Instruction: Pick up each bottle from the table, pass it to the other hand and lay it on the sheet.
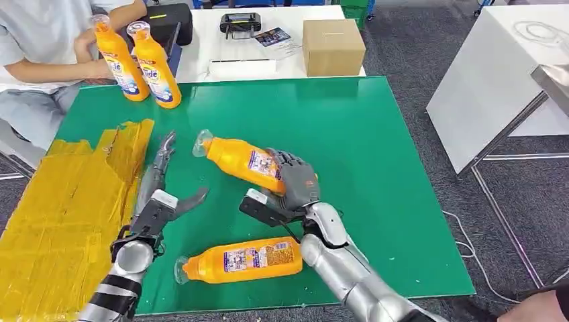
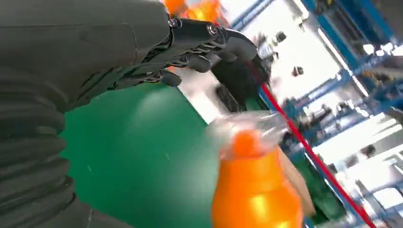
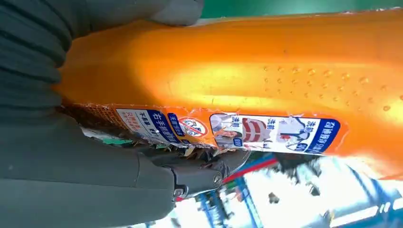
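where the green bench (image 1: 376, 134) comes closest to the robot, one orange bottle (image 1: 241, 260) lies flat on its side, cap toward the robot's left, between the two silver arms. just beyond it the right robot hand (image 1: 295, 184) grips a second orange bottle (image 1: 238, 159) around the base end and holds it tilted, clear cap pointing left and a little away; the right wrist view shows the thumb and fingers (image 3: 204, 173) wrapped on the labelled body (image 3: 266, 85). left robot hand (image 1: 164, 181) holds nothing, fingers spread apart and stretched forward, near that cap but not touching it; in the left wrist view the cap end (image 2: 247, 142) looms blurred beyond the dark fingers (image 2: 209, 42). yellow sheet (image 1: 67, 208) covers the bench's left side, wrinkled, with no bottle on it. at the far left corner two more orange bottles (image 1: 137, 64) stand upright, side by side, a seated person's hand (image 1: 86, 43) beside them. past the green top, a cardboard box (image 1: 333, 45) sits on a white surface.
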Motion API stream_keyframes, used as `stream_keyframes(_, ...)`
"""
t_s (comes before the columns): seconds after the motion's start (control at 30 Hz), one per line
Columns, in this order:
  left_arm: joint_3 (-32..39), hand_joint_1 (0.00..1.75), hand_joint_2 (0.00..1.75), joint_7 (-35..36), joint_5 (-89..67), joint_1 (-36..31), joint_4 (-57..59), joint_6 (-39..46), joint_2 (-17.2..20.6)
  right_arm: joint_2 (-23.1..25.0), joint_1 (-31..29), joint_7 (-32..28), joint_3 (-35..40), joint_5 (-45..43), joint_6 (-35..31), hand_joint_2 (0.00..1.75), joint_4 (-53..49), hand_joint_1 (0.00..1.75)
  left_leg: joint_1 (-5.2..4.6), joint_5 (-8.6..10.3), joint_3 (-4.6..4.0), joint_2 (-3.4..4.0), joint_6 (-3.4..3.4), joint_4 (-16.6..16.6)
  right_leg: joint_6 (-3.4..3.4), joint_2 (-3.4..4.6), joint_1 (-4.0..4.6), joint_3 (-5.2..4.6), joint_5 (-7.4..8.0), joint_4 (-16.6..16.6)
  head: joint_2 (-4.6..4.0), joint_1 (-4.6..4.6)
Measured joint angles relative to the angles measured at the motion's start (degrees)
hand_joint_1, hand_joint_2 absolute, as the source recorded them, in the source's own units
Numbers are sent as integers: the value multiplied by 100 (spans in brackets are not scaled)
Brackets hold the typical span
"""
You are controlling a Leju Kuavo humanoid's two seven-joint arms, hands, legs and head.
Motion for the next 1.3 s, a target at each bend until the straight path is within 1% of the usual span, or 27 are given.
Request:
stream_keyframes(0.13, -31, 0, 175, 61, 89, 1, -92, -116, -68, -31, 205, -61, -223, 2, -22, 175, -383, 175, 2, 0, 3, 0, 0, 0, 0, 1, 0, -1, 0, 0, 0, -2)
stream_keyframes(0.2, -33, 0, 175, 118, 335, 0, -118, -357, -97, -31, 302, -193, -329, -92, -48, 175, -517, 175, 3, 1, 4, -1, 0, 0, 0, 0, 1, -1, 0, 1, 0, -2)
stream_keyframes(0.27, -35, 0, 175, 216, 799, 1, -155, -808, -116, -29, 381, -309, -409, -186, -33, 175, -622, 175, 5, 1, 4, 0, -1, 0, 0, 1, 4, -1, 0, 2, 0, -2)
stream_keyframes(0.47, -112, 0, 175, 461, 1609, -17, -313, -1476, -158, 9, 566, -564, -547, -367, -26, 175, -698, 175, 4, 1, 3, 1, -1, 0, 0, 1, 5, -1, 0, 1, 0, -2)
stream_keyframes(0.67, -169, 0, 175, 623, 2040, -37, -361, -1795, -158, 41, 651, -625, -573, -446, 7, 175, -698, 175, 3, 0, 3, 1, 0, 0, 0, 1, 5, -1, 0, 1, 0, 0)
stream_keyframes(0.7, -171, 0, 175, 698, 2243, -41, -361, -1933, -158, 50, 655, -654, -573, -521, 108, 175, -698, 175, 3, 0, 3, 1, 0, 0, 0, 1, 5, -1, 0, 1, 0, 0)
stream_keyframes(0.77, -173, 0, 175, 831, 2775, -69, -359, -2294, -158, 70, 660, -857, -575, -912, 593, 175, -687, 175, 3, 1, 3, 3, 0, 0, 0, 1, 5, -1, 0, 1, 0, 0)
stream_keyframes(0.83, -179, 0, 175, 901, 3113, -139, -359, -2520, -153, 109, 667, -1076, -562, -1139, 916, 175, -641, 175, 4, 1, 3, 0, 0, 0, 0, 1, 5, -1, 0, 1, 0, -2)
stream_keyframes(0.97, -267, 0, 175, 929, 3195, -246, -368, -2553, -149, 216, 657, -1233, -499, -1272, 1073, 175, -484, 175, 4, 1, 3, 0, 0, -1, 0, 1, 6, 0, 0, 3, 0, 0)
stream_keyframes(1.3, -529, 0, 175, 800, 2378, -361, -485, -1722, -136, 385, 583, -1270, -295, -1425, 1130, 175, -257, 175, 3, 1, 2, 1, 0, -1, 0, 1, 5, 0, 0, 2, 0, -2)
